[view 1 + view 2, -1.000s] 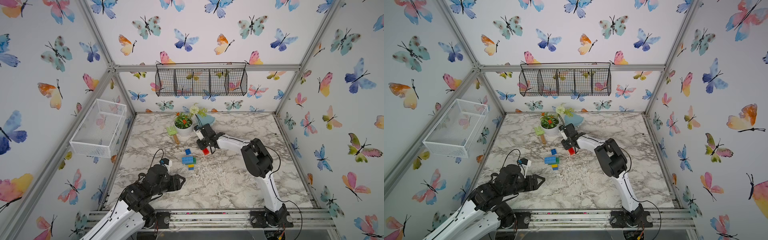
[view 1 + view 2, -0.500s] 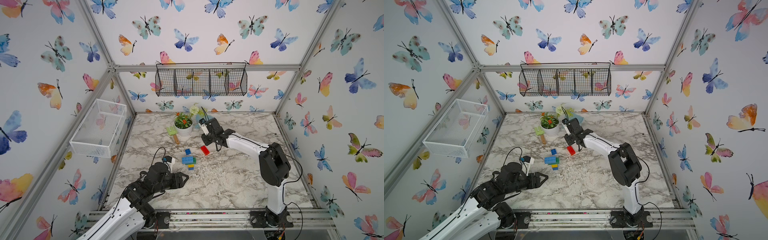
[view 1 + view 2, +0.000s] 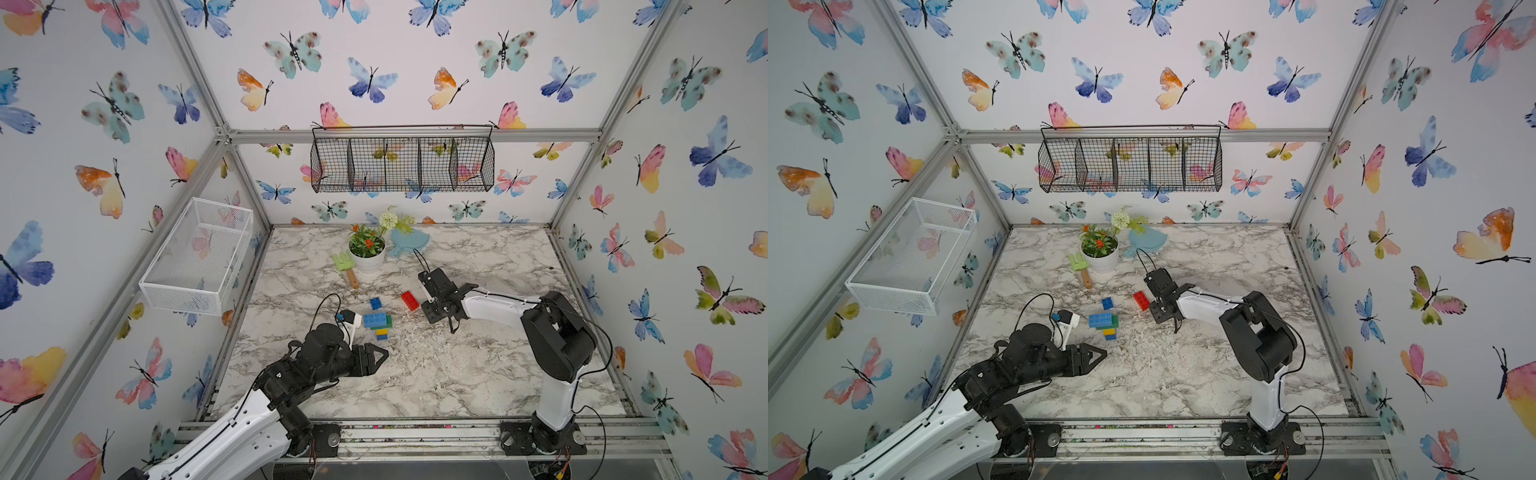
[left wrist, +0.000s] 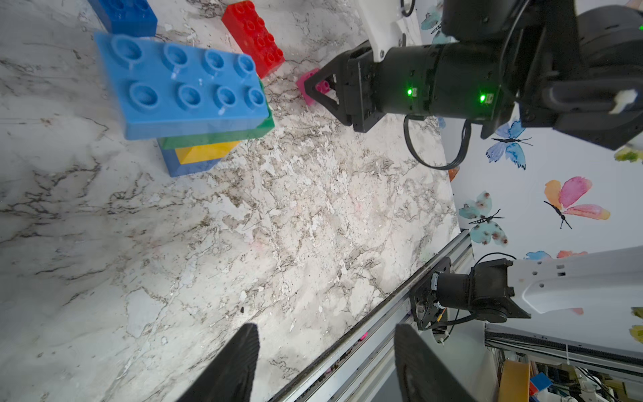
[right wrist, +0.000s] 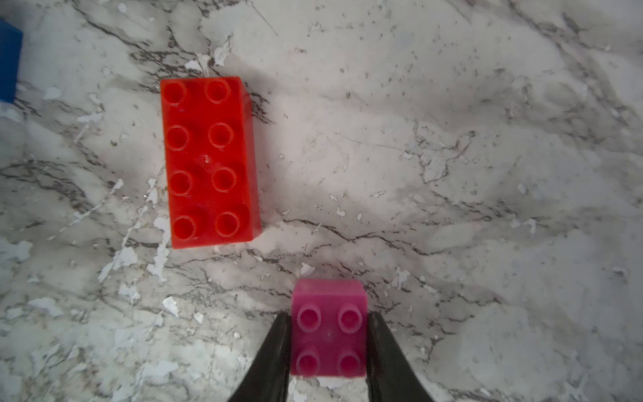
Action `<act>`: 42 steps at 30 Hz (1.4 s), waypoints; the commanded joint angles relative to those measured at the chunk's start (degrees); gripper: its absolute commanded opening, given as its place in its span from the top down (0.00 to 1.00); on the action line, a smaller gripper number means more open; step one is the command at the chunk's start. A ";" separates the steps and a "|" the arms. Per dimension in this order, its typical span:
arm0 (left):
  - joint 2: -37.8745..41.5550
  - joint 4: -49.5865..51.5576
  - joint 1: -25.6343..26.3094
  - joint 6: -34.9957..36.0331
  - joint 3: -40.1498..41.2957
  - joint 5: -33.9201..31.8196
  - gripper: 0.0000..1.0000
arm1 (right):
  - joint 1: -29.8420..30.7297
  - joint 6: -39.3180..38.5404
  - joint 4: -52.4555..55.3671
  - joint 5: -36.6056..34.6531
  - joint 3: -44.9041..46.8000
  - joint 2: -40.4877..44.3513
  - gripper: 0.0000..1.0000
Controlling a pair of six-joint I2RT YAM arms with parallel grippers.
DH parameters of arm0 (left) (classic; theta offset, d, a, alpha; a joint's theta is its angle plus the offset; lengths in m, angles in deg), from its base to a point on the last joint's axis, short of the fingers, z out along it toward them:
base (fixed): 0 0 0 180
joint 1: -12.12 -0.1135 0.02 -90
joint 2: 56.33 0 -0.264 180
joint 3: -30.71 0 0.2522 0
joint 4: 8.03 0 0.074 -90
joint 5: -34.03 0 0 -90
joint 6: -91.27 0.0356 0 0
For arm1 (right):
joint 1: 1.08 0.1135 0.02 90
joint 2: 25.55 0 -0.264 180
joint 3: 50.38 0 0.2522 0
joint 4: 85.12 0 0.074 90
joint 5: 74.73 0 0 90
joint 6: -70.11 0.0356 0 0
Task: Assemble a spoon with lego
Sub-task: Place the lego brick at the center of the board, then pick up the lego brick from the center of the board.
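Marble tabletop (image 3: 457, 374) with two arms over it: the left gripper (image 3: 380, 357) hangs near the stack with its fingers spread and nothing between them, and the right gripper (image 5: 328, 316) is clamped on the one pink brick (image 5: 328, 344). Seven bricks total. Four are stacked mid-table as the half-built spoon (image 3: 378, 324) (light blue brick (image 4: 184, 87) on top, then green brick (image 4: 222, 134), yellow brick (image 4: 203, 153), bottom dark blue brick (image 4: 174, 168)), while one red brick (image 5: 210, 162) and one loose dark blue brick (image 3: 375, 303) lie beside it, the pink one near the red.

walls (image 3: 415, 95): butterfly wallpaper | tabletop (image 3: 478, 374): grey-veined marble | black wire basket (image 3: 402, 164) | white mesh basket (image 3: 199, 257)
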 commanded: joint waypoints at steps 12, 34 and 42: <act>0.52 -2.03 0.65 -0.45 1.92 0.68 0.35 | -0.39 2.50 -2.74 1.03 4.81 5.46 0.52; 1.83 -1.85 0.87 -0.55 2.92 0.34 0.36 | -1.22 0.84 -3.09 2.55 4.63 1.23 0.51; 1.74 -1.84 0.88 -0.38 3.19 0.30 0.36 | -1.34 0.84 -3.06 2.28 4.22 2.38 0.57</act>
